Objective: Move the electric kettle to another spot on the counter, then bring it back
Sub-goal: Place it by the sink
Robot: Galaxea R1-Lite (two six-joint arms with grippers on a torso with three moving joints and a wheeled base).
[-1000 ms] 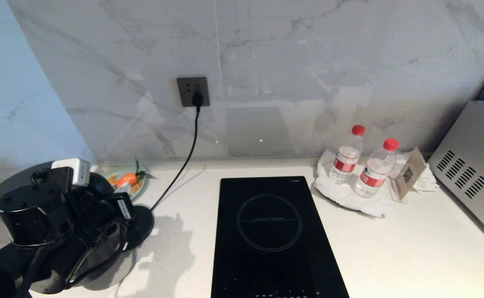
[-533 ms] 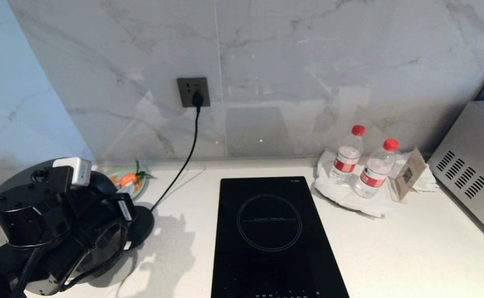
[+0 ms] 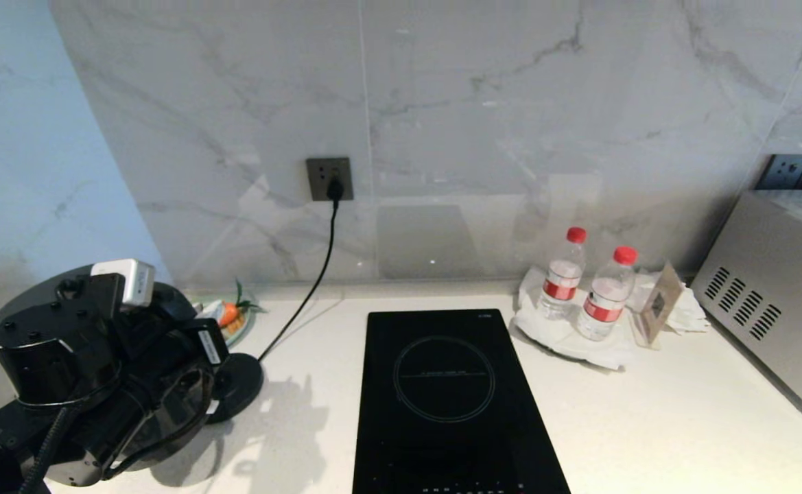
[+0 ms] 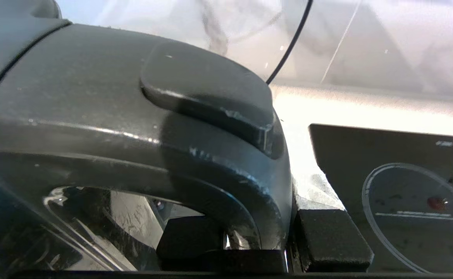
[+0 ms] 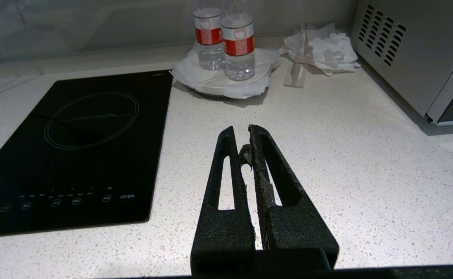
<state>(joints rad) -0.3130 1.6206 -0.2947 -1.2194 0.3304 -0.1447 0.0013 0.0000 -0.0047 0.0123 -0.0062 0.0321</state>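
The glossy black electric kettle (image 3: 171, 412) is at the left end of the white speckled counter (image 3: 647, 425), mostly hidden behind my left arm. It stands just left of its round base disc (image 3: 239, 387); whether it touches the counter is hidden. My left gripper (image 4: 261, 232) is shut on the kettle's loop handle (image 4: 195, 155), one pad (image 4: 331, 240) outside the loop and the other inside it. My right gripper (image 5: 242, 135) is shut and empty, low over bare counter right of the hob (image 5: 75, 147); it is out of the head view.
The black glass hob (image 3: 445, 391) lies mid-counter. A cord (image 3: 311, 288) runs from the wall socket (image 3: 330, 178) to the base disc. A plate of food (image 3: 232, 315) sits behind the kettle. Two water bottles (image 3: 582, 285) stand on white paper, with a steel appliance (image 3: 778, 288) at the right.
The whole head view has shifted downward, so the camera has moved. The left gripper stays shut on the kettle handle, and the kettle keeps about the same place beside its base.
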